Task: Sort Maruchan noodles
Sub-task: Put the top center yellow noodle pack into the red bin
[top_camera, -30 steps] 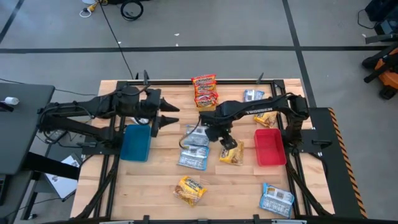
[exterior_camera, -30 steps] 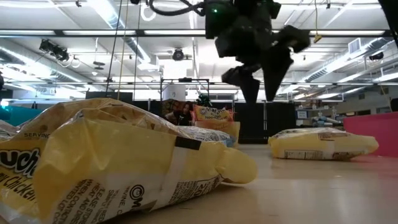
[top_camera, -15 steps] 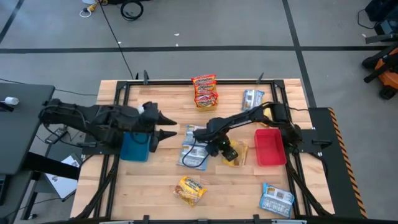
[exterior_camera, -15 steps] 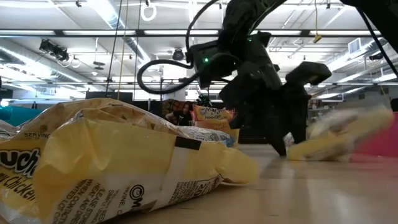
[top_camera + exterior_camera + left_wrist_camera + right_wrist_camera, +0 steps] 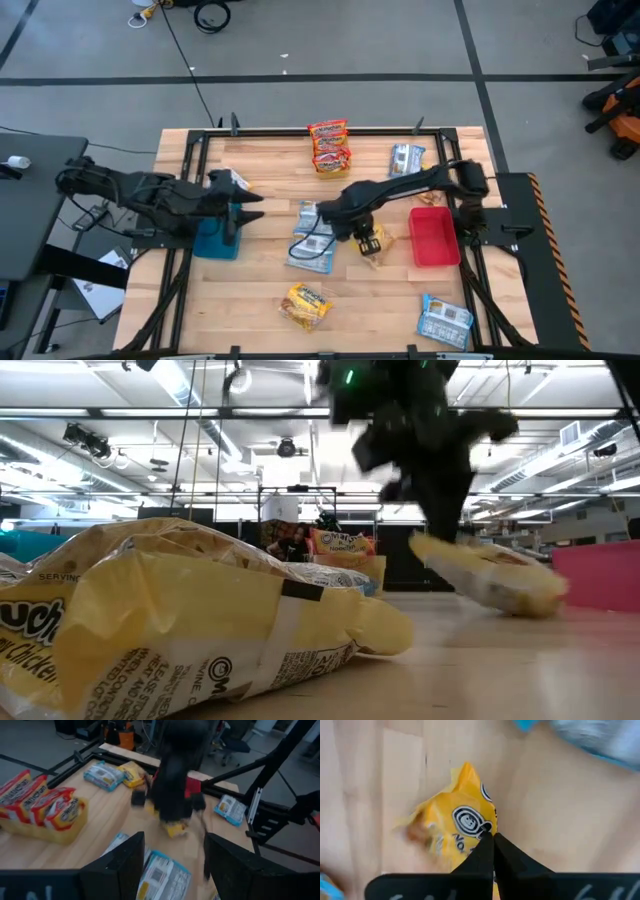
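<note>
My right gripper (image 5: 365, 237) reaches to the table's middle and is shut on a yellow noodle packet (image 5: 452, 837), just left of the red bin (image 5: 432, 237). In the low view that packet (image 5: 495, 578) slants down from the fingers. My left gripper (image 5: 172, 865) stands open and holds nothing, above the blue bin (image 5: 215, 237) at the table's left. Red packets (image 5: 329, 146) lie stacked at the far edge. Blue packets (image 5: 313, 240) lie flat beside the right gripper. Another yellow packet (image 5: 307, 305) lies near the front edge. My right gripper pinches the yellow packet at one end's edge (image 5: 486, 826) between its two fingertips, coming from above and pointing down. The held end (image 5: 425, 545) is raised and the packet tilts down toward the red bin. Whether its low end touches the table I cannot tell.
More blue packets lie at the far right (image 5: 405, 158) and the near right corner (image 5: 445, 320). In the left wrist view the red packets rest on a yellow bin (image 5: 55, 832). A big yellow packet (image 5: 190, 625) fills the low view's foreground.
My right gripper has come down on the yellow packet and shut on its edge, tipping the packet up from lying flat. My left gripper has drawn back toward the table's left edge, over the blue bin, staying open.
</note>
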Motion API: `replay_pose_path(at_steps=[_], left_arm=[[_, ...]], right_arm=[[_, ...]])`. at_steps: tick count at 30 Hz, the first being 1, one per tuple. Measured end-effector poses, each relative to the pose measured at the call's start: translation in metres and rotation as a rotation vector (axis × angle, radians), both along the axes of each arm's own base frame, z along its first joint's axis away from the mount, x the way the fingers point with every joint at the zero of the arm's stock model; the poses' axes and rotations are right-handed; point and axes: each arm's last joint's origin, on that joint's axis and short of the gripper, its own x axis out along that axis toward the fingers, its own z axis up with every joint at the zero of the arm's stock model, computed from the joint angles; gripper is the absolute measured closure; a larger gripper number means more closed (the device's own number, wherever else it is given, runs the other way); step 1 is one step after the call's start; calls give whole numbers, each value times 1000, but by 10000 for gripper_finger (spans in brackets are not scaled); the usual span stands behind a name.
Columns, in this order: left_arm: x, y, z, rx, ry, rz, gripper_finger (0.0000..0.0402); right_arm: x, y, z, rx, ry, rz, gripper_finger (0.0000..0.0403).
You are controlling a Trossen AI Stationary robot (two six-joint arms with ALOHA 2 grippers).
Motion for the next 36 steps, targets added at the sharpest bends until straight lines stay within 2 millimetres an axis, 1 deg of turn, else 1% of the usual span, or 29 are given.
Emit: replay_pose_path(at_steps=[2,4,7,9,12,16,19,21,28,32,36], left_arm=[[-9,3,2,2,-1,-2,194],[-16,5,4,7,-6,-5,194],[-18,6,6,51,-14,-41,194],[-18,4,5,79,-6,-115,194],[-13,4,4,85,11,-194,194],[-11,6,2,61,23,-218,194],[-10,7,2,65,24,-228,194],[-10,8,3,84,22,-224,194],[-9,14,3,77,23,-179,194],[-7,17,4,41,2,-147,194],[6,22,5,24,-25,-103,194]], right_arm=[[-10,-1,25,-31,-54,-76,397],[-24,-3,46,-79,-76,-160,398],[-48,-7,71,-155,-91,-308,399],[-66,-10,87,-191,-106,-398,399],[-91,-12,103,-220,-97,-512,399],[-126,-13,116,-232,-61,-636,400],[-146,-15,115,-239,-40,-715,400],[-160,-15,111,-243,-24,-755,400],[-200,-17,76,-269,64,-815,400],[-212,-21,58,-313,88,-817,400],[-217,-26,46,-390,108,-767,400]])
